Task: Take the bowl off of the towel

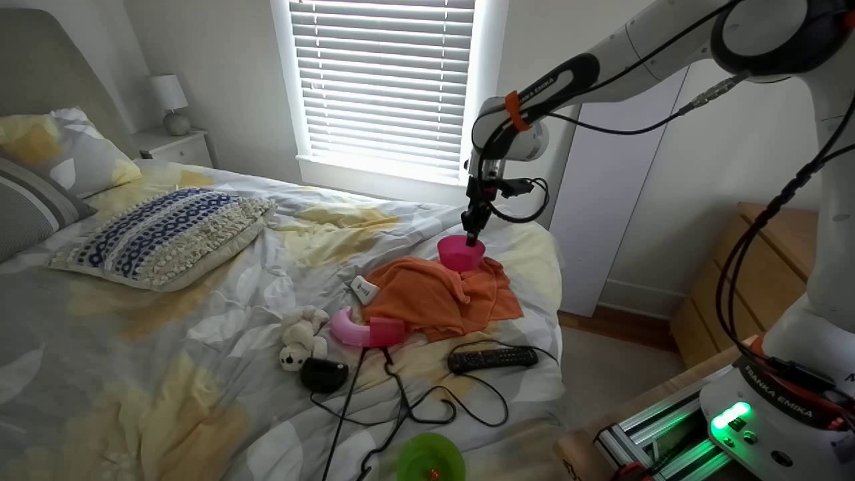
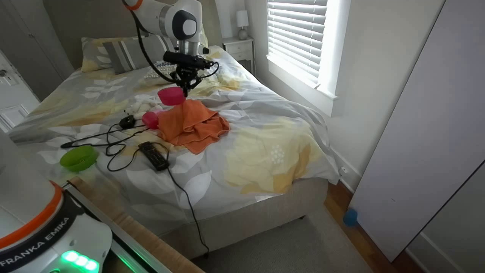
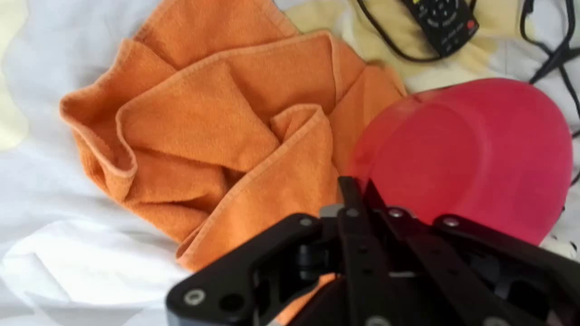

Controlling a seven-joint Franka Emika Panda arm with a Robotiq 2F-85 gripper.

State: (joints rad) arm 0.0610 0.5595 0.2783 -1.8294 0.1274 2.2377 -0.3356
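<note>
— How many of each?

— Counting one pink bowl [image 1: 457, 259], one green bowl [image 2: 71, 156], one orange towel [image 3: 217, 113], one remote [image 1: 493, 361], one white plush toy [image 1: 306, 329] and one pink-and-red object [image 1: 382, 332], hard to name. In an exterior view, three pillows [image 1: 167, 240] and one lamp [image 1: 168, 93] too.

— And the look of the pink bowl?

— Smooth, plain, vivid pink in both exterior views, redder in the wrist view; faintly see-through at one side, with a round outline at the base.

— Whereabouts?

— Held above one end of the orange towel, well apart from the green bowl.

— And at the fingers [image 3: 355, 226]?

— Set narrow, nearly together, pinching the pink bowl by the rim.
</note>
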